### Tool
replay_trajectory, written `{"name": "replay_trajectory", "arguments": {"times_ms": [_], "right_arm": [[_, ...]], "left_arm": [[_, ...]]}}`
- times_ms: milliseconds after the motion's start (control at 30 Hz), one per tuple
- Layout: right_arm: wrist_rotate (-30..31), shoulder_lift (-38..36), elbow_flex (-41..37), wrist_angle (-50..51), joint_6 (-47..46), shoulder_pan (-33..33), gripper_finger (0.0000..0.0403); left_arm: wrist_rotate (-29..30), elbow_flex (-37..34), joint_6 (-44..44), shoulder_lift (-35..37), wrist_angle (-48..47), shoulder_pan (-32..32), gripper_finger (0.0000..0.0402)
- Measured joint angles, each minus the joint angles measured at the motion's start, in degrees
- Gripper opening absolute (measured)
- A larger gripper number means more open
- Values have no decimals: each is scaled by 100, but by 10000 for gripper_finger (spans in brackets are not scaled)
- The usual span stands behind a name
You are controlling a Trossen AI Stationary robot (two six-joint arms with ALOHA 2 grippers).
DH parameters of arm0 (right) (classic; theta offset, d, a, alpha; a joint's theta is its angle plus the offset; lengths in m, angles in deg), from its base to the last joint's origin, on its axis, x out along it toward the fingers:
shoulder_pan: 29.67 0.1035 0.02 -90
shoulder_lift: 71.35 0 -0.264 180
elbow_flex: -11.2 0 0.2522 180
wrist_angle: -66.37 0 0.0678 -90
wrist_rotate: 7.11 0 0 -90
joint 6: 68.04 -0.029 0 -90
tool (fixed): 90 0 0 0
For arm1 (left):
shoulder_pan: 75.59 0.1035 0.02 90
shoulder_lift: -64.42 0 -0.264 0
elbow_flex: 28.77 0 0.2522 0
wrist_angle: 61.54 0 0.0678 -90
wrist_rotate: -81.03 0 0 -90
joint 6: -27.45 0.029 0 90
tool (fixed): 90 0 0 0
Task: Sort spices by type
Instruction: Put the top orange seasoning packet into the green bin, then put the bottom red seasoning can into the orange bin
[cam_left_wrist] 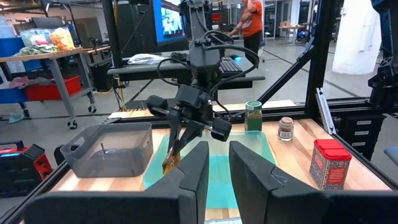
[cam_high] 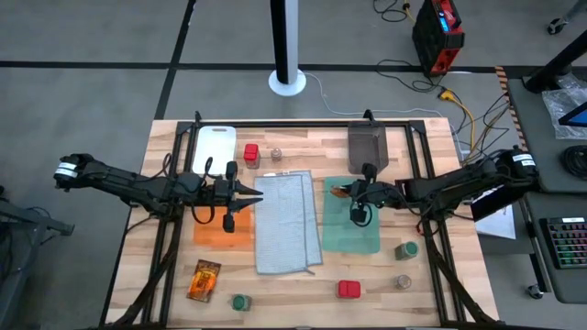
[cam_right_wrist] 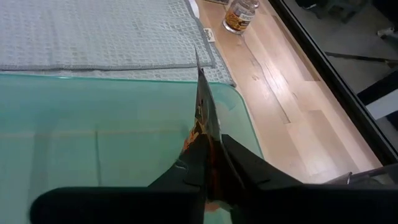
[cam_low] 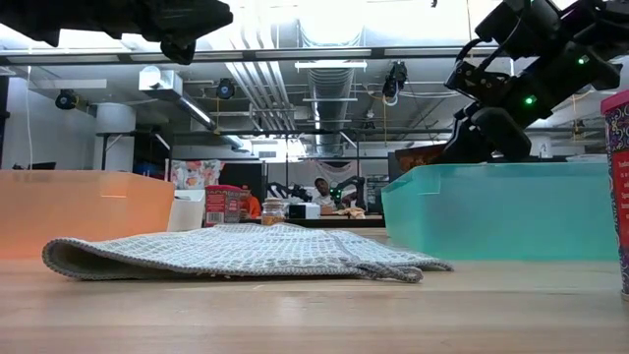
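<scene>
From table height I see a folded grey cloth point(cam_low: 236, 253) lying mid-table, orange bin point(cam_low: 84, 211) behind left, green bin point(cam_low: 496, 211) right; both arms hang overhead.

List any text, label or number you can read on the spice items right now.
None can be read.
Red patterned tin: ornament only, no legible words.
Green-topped glass jar: label blurred.
Clear greyish shaker: label too small.
Shiny orange-brown packet in the right gripper: seen edge-on, print unreadable.
</scene>
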Motion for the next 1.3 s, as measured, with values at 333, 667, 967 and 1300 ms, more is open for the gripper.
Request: {"name": "replay_trajectory", "arguments": {"times_ms": [333,667,967,1300], "right_arm": [[61,-31,8,42,-49,-37,145],[63,-111,542,842,-4,-37,201],[61,-219,1348,1904,9,-37,221],[39,-548,2155,2776,-345,-20,230]], "left_arm": [[0,0,0,0,-1,0,48],[0,0,-3,-2,-4,0,48],[0,0,-125,-2,-19,0,48],[1,347,-904,1,-749,0,48]]}}
